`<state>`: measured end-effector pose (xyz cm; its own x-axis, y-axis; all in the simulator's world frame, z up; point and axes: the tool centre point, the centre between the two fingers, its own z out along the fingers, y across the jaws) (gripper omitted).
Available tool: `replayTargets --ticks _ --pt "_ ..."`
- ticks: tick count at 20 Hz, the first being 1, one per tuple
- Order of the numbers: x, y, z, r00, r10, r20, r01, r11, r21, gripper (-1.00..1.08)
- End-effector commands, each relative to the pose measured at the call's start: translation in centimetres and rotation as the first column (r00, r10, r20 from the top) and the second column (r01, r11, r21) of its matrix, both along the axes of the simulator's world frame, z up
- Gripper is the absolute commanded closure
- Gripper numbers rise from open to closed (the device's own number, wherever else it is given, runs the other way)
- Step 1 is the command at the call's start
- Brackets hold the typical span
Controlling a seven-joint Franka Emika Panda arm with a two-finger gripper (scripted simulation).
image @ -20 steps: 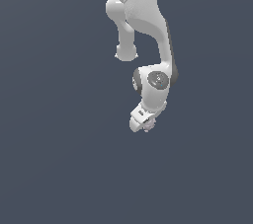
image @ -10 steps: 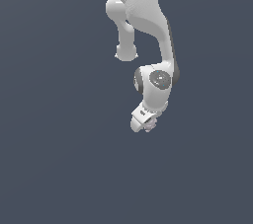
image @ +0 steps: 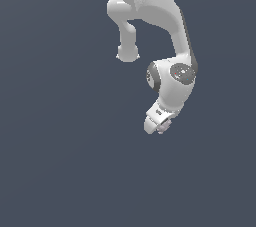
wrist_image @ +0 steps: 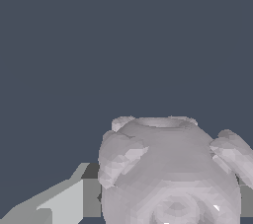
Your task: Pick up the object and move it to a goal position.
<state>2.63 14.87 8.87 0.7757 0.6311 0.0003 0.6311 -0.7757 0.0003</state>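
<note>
The gripper [image: 156, 125] held the knobbly grey-lilac object [wrist_image: 170, 173] pinched between its fingers [wrist_image: 64, 203], directly at the fingertips, roundish, no clear long axis.

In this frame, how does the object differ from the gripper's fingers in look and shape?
The object is pale grey-lilac, rounded and knobbly with short stubs; the fingers are flat-sided, angular and plain grey-white. In the exterior view the object is a tiny lump, much smaller than the gripper. Both are pale against the dark background and sit close together.
</note>
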Motion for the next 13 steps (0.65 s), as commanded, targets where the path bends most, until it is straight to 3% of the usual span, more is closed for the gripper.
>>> replayTargets --ticks 1,13 --pt "0.6 1.4 1.4 1.000 0.000 0.000 0.000 1.000 0.000 1.08" --pt "2.0 4.0 3.9 1.000 0.000 0.000 0.000 1.000 0.001 1.08"
